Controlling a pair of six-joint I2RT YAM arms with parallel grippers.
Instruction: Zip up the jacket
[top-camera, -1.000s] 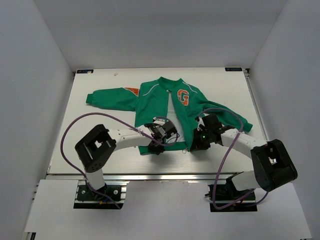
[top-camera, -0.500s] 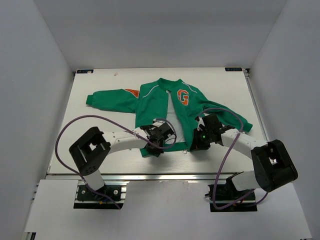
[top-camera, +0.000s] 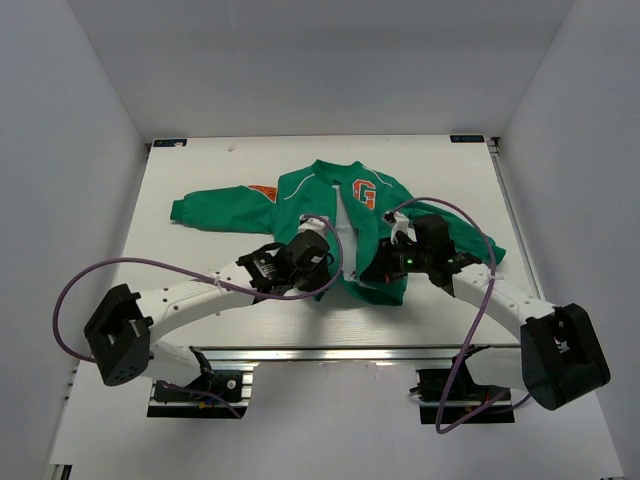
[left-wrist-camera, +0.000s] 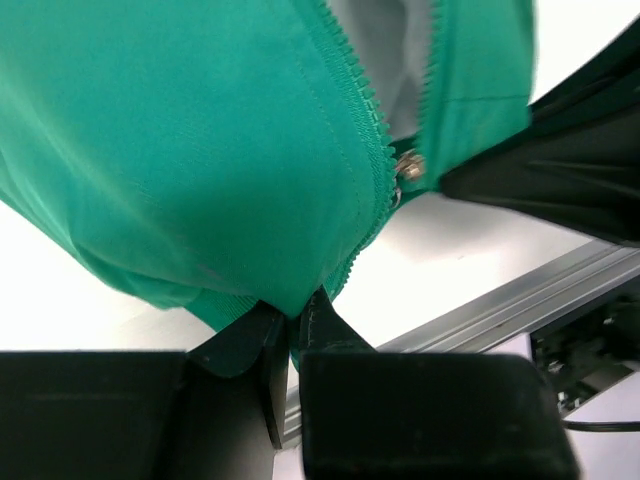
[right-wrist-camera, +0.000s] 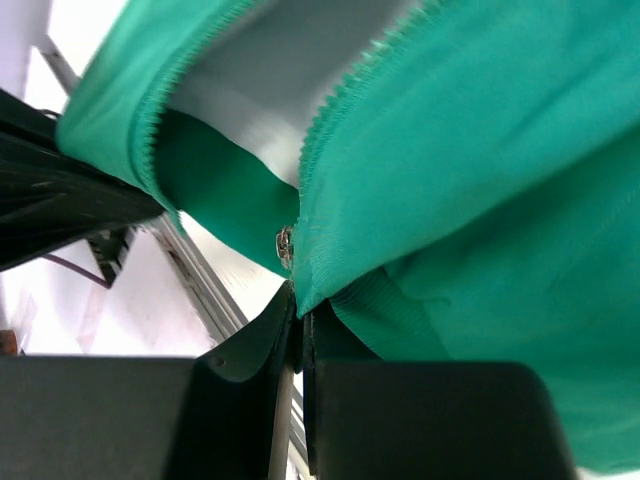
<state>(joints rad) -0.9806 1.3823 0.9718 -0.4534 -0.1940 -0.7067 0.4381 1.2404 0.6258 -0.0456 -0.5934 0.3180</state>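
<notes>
Green jacket (top-camera: 300, 198) hem, left gripper (left-wrist-camera: 295, 322) pinching 1 corner, right gripper (right-wrist-camera: 299, 312) pinching the other

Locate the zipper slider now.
Right wrist view, left of centre: zipper slider at the bottom of the jacket's front edge, just above the right hand's pinch.

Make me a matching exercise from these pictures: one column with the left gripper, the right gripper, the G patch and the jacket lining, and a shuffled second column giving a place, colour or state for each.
Column one:
1. left gripper
2. right gripper
3. G patch
4. lining

Column two:
A. orange, on the chest of the jacket
B. pale, showing in the gap between the two front panels
C. shut on the hem of the front panel without the G
D. shut on the hem of the front panel bearing the G

Pairs: 1-C, 2-D, 3-A, 4-B.
</notes>
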